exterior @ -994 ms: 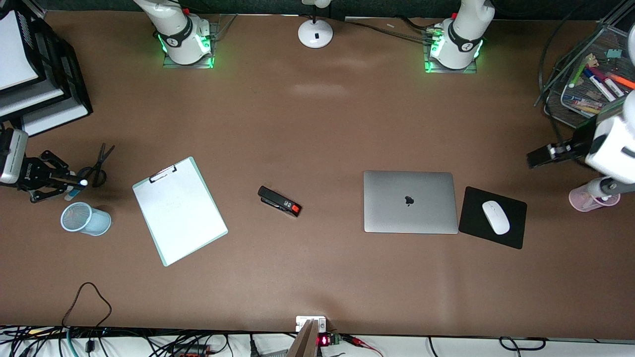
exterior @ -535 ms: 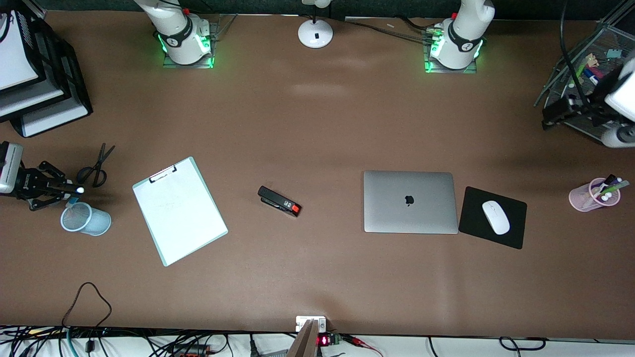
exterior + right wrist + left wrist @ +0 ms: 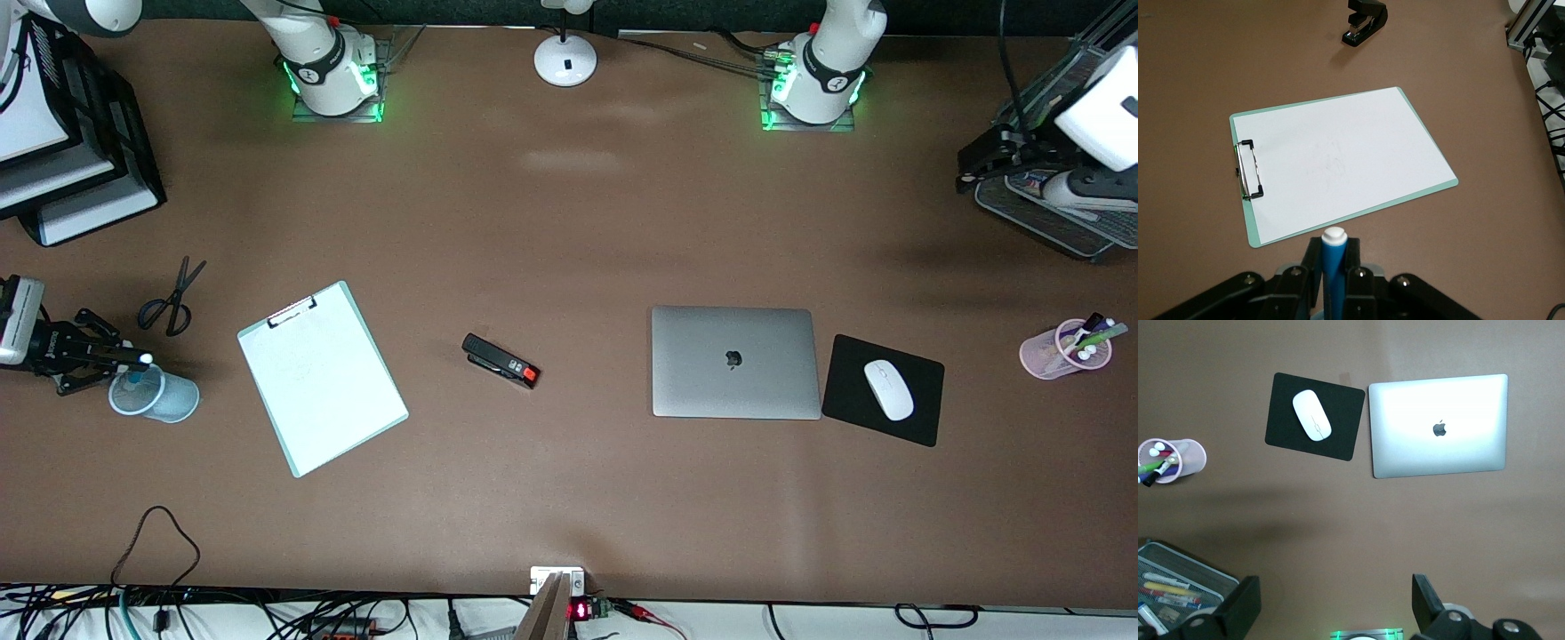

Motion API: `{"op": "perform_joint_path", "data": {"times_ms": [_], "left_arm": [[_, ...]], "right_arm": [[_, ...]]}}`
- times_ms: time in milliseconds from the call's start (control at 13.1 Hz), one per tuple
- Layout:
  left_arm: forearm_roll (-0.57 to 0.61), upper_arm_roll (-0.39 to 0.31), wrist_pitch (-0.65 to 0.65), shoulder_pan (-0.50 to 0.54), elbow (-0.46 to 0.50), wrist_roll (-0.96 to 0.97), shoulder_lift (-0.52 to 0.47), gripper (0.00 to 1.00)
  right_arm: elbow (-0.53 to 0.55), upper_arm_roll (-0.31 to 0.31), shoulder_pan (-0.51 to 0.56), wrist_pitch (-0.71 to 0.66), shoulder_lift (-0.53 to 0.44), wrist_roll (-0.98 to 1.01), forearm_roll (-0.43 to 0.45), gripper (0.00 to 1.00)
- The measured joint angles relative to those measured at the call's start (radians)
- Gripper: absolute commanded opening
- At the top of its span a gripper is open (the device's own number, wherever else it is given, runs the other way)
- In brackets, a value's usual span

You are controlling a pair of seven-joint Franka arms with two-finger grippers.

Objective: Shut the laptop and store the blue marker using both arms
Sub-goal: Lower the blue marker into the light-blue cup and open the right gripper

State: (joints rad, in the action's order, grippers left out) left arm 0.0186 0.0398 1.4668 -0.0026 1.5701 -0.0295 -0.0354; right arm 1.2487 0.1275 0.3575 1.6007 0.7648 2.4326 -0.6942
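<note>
- At the right arm's end of the table, the right gripper (image 3: 133, 360) hangs over the light-blue mesh cup (image 3: 156, 394), and its fingers are clamped on the blue marker (image 3: 1334, 267).
- The marker stands upright between the fingers with its white end up; in the front view its lower part points down into the mouth of the cup.
- Whether the marker tip touches the bottom of the cup, I cannot tell.
- The laptop (image 3: 734, 361) lies closed and flat on the table, lid up with the dark apple logo visible, nearer to the left arm's end.
- Just beside the laptop is the black mousepad (image 3: 889, 391) with the white mouse (image 3: 888, 389) on it.
- The left gripper (image 3: 982, 164) is up in the air over the edge of the wire mesh tray (image 3: 1040, 209) at the left arm's end of the table; its fingers (image 3: 1243, 608) stand wide apart and hold nothing.
- The pink pen cup (image 3: 1062, 349) with several pens stands nearer to the front camera than the tray.
- The clipboard (image 3: 320, 377) with white paper lies between the mesh cup and the black stapler (image 3: 500, 360).
- The scissors (image 3: 171, 298) lie beside the right gripper, farther from the front camera than the mesh cup.
</note>
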Motion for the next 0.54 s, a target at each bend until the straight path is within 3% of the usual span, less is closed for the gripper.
{"op": "perform_joint_path", "data": {"times_ms": [535], "left_arm": [[0.0,0.007,-0.003,0.0,-0.043,-0.003,0.02,1.0]], "right_arm": [[-0.053,-0.003,0.03,-0.056,0.061,0.062,-0.01,0.0]]}}
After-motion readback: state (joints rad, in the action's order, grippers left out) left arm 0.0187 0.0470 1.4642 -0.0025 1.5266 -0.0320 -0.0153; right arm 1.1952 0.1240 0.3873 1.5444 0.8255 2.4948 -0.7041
